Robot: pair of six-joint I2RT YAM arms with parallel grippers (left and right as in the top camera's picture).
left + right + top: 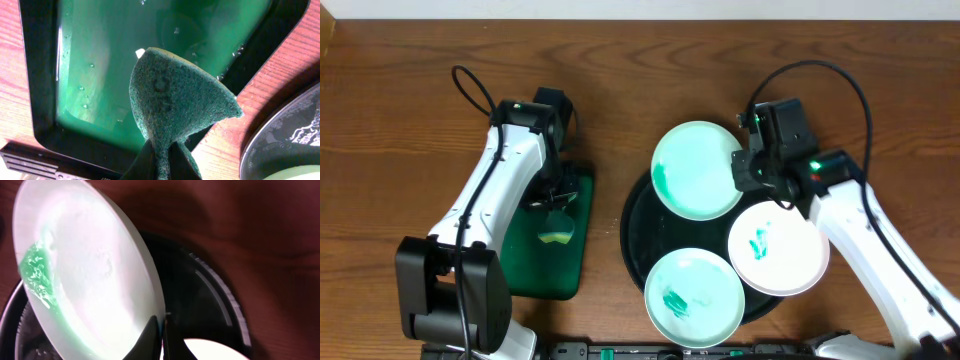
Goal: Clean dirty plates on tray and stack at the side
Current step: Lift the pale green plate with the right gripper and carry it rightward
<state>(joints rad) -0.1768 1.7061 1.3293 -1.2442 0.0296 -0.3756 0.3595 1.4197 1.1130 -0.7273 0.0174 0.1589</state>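
Two plates (pixel 692 295) lie on tray (pixel 632 230); smaller tray (pixel 545 275) left.

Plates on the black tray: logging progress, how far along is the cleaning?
Done: nothing; no plate is stacked on the tabletop. In hand: the left end effector holds the sponge over the green tray; the right end effector pinches the far plate by its rim, tilted and smeared. Left: wiping it, the right plate and the near plate, then stacking.

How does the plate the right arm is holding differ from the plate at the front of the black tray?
The held plate is pinched at its rim by the right gripper and tilted; the front plate lies untouched on the tray. The held plate's green sits along one edge; the front plate's smear is at its centre. Both are small, round and white.
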